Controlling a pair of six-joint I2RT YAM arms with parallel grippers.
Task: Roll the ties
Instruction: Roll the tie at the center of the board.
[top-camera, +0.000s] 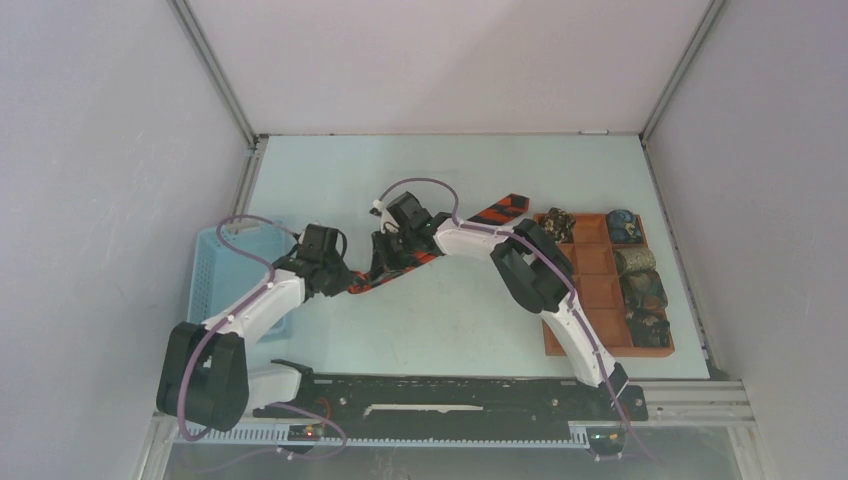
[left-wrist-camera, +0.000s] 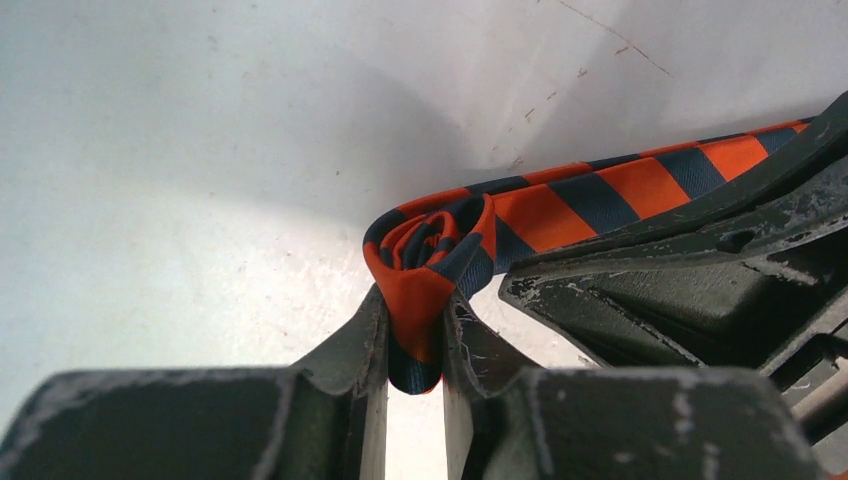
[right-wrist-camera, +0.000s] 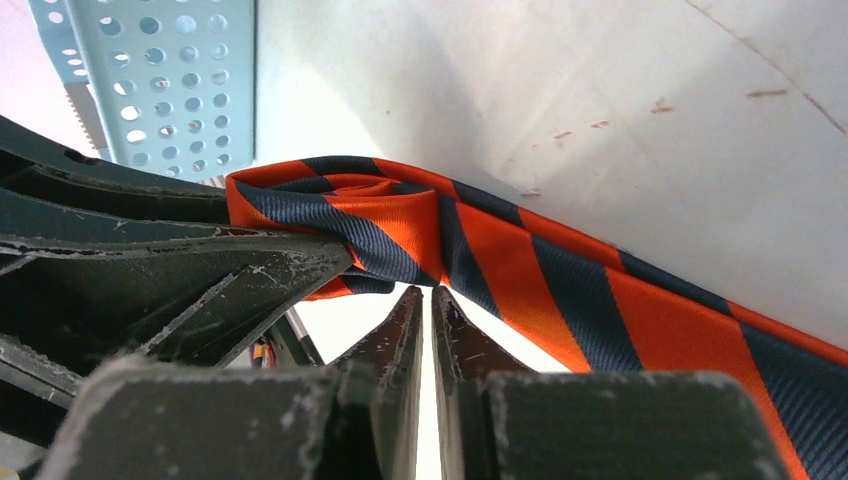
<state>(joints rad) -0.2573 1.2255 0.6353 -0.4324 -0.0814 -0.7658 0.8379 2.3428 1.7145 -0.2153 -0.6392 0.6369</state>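
Note:
The striped tie (top-camera: 470, 225), orange and dark blue, lies slanted across the middle of the table, its wide end by the tray. Its near end is curled into a small roll (left-wrist-camera: 430, 245). My left gripper (left-wrist-camera: 415, 335) is shut on that roll, with cloth pinched between both fingers. My right gripper (right-wrist-camera: 430, 292) sits just beside it, jaws nearly together, empty, with the tips against the lower edge of the tie (right-wrist-camera: 520, 270). From above, the left gripper (top-camera: 347, 282) and the right gripper (top-camera: 385, 255) stand close together. Several rolled ties (top-camera: 640, 292) sit in the tray.
A brown compartmented tray (top-camera: 598, 290) lies at the right, some cells bare. A light blue perforated basket (top-camera: 222, 268) stands at the left beside the left arm, and shows in the right wrist view as the basket (right-wrist-camera: 170, 80). White walls enclose the table.

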